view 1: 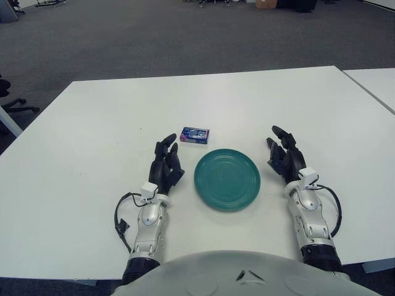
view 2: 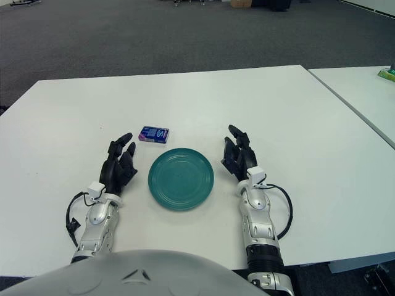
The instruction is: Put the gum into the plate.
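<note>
A small blue gum pack (view 1: 194,134) lies flat on the white table (view 1: 92,135), just beyond the far left rim of a teal plate (view 1: 227,179). The plate holds nothing. My left hand (view 1: 166,161) rests on the table left of the plate, fingers spread and holding nothing, its fingertips a little short and left of the gum. My right hand (view 1: 284,155) rests on the table right of the plate, fingers spread and holding nothing.
A second white table (view 1: 378,83) stands to the right with a narrow gap between the two. Grey carpet (view 1: 154,37) lies beyond the far edge. A black office chair (view 1: 9,98) shows at the far left.
</note>
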Available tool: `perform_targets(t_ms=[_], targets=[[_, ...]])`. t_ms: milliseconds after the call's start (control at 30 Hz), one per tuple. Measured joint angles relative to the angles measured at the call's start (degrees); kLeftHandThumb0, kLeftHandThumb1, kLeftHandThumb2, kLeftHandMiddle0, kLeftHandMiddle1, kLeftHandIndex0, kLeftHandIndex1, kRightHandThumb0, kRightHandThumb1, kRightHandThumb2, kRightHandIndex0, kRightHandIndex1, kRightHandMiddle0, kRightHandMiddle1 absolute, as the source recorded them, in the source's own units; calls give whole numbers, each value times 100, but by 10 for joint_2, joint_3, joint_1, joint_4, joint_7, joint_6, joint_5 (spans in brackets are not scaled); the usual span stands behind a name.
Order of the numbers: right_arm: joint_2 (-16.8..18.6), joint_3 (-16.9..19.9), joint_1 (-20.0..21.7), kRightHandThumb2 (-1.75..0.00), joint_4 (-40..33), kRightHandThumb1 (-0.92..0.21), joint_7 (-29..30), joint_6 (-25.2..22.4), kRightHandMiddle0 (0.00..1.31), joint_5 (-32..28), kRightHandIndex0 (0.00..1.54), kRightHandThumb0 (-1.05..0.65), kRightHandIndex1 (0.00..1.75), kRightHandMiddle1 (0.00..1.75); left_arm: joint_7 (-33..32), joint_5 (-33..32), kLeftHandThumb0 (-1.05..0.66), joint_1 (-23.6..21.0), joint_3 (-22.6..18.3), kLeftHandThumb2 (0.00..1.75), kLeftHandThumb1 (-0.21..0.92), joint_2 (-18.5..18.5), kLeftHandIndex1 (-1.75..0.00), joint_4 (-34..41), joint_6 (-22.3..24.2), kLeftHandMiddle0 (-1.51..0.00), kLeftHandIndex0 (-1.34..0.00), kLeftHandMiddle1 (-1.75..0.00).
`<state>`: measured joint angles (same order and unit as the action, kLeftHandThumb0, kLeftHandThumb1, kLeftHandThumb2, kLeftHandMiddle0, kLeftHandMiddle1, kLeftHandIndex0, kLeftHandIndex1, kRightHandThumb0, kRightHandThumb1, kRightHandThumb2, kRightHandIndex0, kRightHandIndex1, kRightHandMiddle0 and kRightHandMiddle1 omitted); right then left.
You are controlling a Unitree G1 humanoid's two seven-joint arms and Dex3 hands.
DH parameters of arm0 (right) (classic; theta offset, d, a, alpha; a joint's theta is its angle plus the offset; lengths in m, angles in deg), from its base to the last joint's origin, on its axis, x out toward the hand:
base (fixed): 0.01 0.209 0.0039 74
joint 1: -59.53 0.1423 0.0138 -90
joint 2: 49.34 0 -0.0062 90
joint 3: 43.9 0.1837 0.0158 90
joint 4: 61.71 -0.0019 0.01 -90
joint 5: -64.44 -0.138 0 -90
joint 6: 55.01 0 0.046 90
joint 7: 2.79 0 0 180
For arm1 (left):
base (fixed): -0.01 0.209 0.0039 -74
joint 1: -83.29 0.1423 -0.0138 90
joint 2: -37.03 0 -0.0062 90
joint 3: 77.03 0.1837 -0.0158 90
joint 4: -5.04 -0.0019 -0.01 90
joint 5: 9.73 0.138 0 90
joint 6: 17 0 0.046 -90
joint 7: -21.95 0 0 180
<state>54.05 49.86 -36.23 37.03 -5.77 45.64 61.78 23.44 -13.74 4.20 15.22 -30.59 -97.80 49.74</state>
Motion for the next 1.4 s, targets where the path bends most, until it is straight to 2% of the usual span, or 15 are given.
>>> perform_targets(t_ms=[133,200,333,500,633,733,967,1033,1133,1267,1400], targets=[[0,0,1,-88,4,-92,1,0,0,0,33,-76,2,57,-17,12,-81,-21,-9,87,92,-7,-89,12,38,-39,-5,-1],[-1,0,2,-88,6,-92,2,0,0,1,34,-77,2,58,-29,24,-80,-39,-16,85,92,-11,-89,16,42,-39,-5,-1],[0,-2,6,-88,10,-92,3,3,0,2,33,-77,2,59,-66,97,-81,-90,-20,80,92,-40,-86,11,16,-36,-1,0],[0,-3,8,-89,10,-92,6,9,0,2,33,-78,1,59,-127,218,-85,-174,-11,74,92,-104,-86,-24,-21,-38,0,-1],[0,-4,10,-89,11,-92,8,11,0,4,32,-78,1,59,-191,311,-89,-251,9,69,92,-158,-88,-92,-42,-40,-2,-2],[0,-6,11,-89,12,-92,12,12,0,7,32,-77,1,59,-222,355,-95,-312,27,57,92,-193,-92,-160,-54,-44,-9,-3],[4,-10,10,-89,10,-92,19,15,0,14,33,-78,1,60,-278,438,-98,-431,93,48,92,-241,-102,-325,-67,-43,-11,-1],[6,-10,9,-88,11,-92,21,14,0,14,33,-78,1,60,-278,453,-98,-463,117,44,92,-249,-105,-373,-82,-42,-12,0],[8,-10,3,-88,13,-92,24,11,0,13,33,-78,1,59,-238,454,-95,-511,148,40,92,-255,-107,-446,-124,-40,-13,0],[11,-10,0,-88,14,-92,25,4,0,13,34,-78,1,59,-172,437,-91,-553,164,34,92,-250,-109,-508,-161,-37,-14,0],[13,-12,-3,-88,13,-92,25,3,0,13,34,-78,1,59,-115,419,-87,-581,171,30,92,-237,-110,-555,-172,-35,-14,0]])
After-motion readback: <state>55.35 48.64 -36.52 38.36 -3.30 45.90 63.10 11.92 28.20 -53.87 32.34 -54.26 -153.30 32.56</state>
